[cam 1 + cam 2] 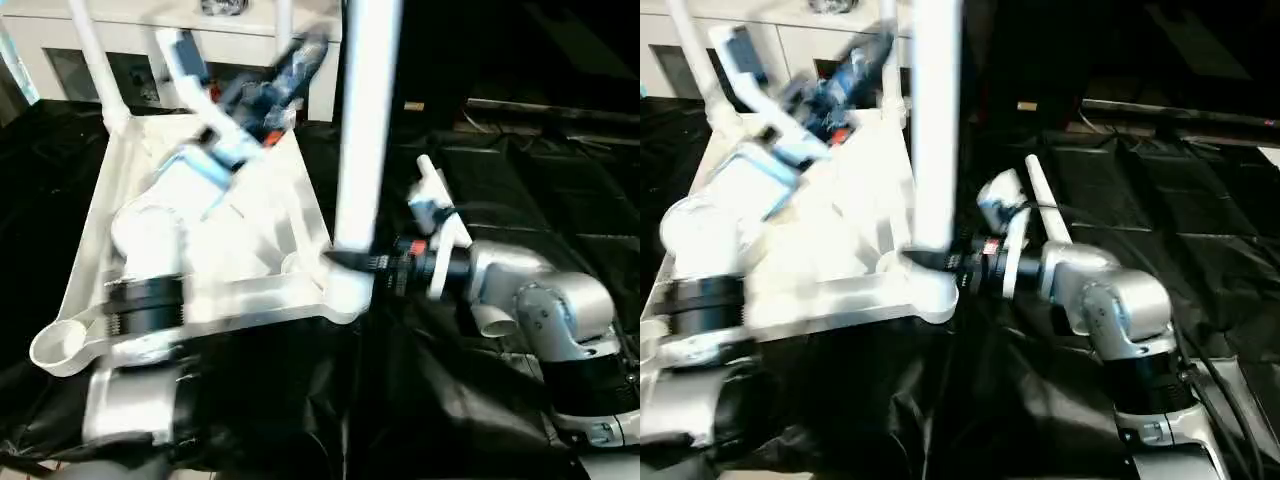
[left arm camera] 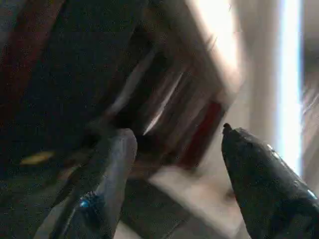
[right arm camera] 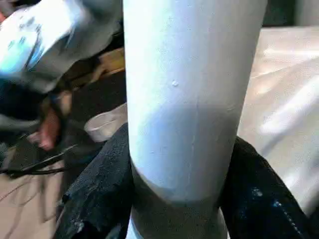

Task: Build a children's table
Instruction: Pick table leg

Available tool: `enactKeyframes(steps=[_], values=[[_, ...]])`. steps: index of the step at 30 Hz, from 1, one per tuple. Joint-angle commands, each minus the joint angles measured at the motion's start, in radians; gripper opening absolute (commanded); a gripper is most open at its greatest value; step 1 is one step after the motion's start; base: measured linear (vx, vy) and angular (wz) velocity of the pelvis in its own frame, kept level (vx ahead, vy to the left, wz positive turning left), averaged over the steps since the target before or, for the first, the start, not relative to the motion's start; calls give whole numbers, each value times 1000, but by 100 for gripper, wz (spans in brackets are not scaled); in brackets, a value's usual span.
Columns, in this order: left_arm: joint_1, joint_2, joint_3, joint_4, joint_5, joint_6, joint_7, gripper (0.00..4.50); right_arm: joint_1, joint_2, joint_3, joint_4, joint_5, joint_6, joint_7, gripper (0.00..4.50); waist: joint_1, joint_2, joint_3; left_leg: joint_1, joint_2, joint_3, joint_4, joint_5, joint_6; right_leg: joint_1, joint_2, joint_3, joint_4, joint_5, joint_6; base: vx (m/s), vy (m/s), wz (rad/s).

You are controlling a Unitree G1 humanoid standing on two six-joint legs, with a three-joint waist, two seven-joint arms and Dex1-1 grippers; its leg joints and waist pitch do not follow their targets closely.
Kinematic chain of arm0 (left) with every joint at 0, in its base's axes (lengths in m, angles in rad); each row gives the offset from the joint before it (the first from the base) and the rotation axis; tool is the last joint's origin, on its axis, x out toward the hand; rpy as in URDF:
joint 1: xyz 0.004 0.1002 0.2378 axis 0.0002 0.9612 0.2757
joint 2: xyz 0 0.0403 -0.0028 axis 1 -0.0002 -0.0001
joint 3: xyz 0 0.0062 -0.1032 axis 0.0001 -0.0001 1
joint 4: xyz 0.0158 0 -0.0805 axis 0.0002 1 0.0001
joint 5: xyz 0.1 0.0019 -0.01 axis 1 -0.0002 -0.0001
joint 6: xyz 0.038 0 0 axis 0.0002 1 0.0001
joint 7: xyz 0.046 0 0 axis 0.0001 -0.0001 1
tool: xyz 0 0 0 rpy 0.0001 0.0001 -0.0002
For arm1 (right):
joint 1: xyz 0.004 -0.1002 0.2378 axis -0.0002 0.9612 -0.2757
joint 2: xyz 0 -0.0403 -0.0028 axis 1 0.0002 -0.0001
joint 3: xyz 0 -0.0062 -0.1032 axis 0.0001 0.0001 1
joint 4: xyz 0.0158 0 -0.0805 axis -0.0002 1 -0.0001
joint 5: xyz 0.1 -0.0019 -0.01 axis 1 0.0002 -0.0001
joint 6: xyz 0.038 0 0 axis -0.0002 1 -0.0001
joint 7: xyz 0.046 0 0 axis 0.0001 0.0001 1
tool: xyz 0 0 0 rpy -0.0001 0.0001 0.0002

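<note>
The white tabletop (image 1: 250,298) lies underside up on black sheeting. One white leg (image 1: 365,130) stands upright in its near right corner socket, and my right gripper (image 1: 347,262) is shut around that leg's base, a black finger (image 3: 102,189) on either side of it. Two more legs rise from the far corners, one at the far left (image 1: 95,60) and one at the far right (image 1: 285,25). The near left socket (image 1: 60,345) holds nothing. My left arm reaches over the tabletop; its gripper (image 1: 300,55) hovers near the far right corner, fingers (image 2: 112,164) apart with nothing between them.
Crinkled black sheeting (image 1: 500,170) covers the surface around the tabletop. A white cabinet (image 1: 45,50) stands right behind the tabletop's far edge. Cables lie on the sheeting at the far right (image 1: 540,135).
</note>
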Motion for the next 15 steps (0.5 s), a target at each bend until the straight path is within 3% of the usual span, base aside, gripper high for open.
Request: enactKeyframes(steps=[1, 4, 5, 7, 8, 12, 13, 14, 15], values=[[61, 62, -124, -60, 102, -12, -79, 318, 10, -6, -26, 20, -56, -41, -62, 189, -2, 15, -77, 39, 69, -31, -76, -161, -49, 33, -84, 45, -76, -93, -173, 0, 0, 0], [112, 113, -167, -76, 116, -32, -106, 318, 27, 7, -25, 25, -63, -55, -79, 189, -1, 19, -75, 42, 66, -26, -76, -200, -73, 28, -82, 47, -78, -91, -193, 0, 0, 0], [115, 116, -170, -76, 117, -34, -107, 318, 28, 8, -24, 25, -64, -56, -81, 189, 1, 9, -74, 41, 66, -26, -78, -206, -72, 31, -83, 46, -80, -96, -194, 0, 0, 0], [130, 127, -186, -62, 148, -59, -98, 318, 42, 16, -13, 27, -75, -75, -92, 189, 1, 14, -72, 40, 66, -27, -80, -231, -76, 29, -86, 47, -81, -121, -194, 0, 0, 0], [119, 120, -187, -41, 169, -59, -61, 318, 47, 19, -3, 25, -83, -83, -95, 189, -1, -1, -71, 38, 65, -26, -81, -234, -74, 32, -87, 47, -83, -134, -191, 0, 0, 0], [14, 53, -171, 71, 263, -86, 102, 318, 58, 58, 37, 16, -122, -131, -125, 189, 0, 13, -69, 42, 64, -27, -77, -258, -81, 24, -90, 51, -90, -188, -170, 0, 0, 0], [-2, 38, -161, 84, 255, -84, 115, 318, 57, 63, 39, 17, -124, -135, -128, 189, 1, 10, -70, 43, 64, -29, -78, -260, -80, 26, -92, 50, -91, -191, -170, 0, 0, 0], [-34, 5, -137, 109, 226, -77, 141, 318, 55, 71, 42, 21, -129, -144, -129, 189, 2, 20, -72, 38, 64, -33, -79, -254, -83, 30, -94, 49, -88, -179, -175, 0, 0, 0], [-71, -64, -76, 116, 111, -43, 150, 318, 57, 75, 52, 26, -138, -157, -126, 189, 4, 18, -73, 40, 65, -31, -75, -255, -86, 28, -93, 47, -88, -152, -190, 0, 0, 0]])
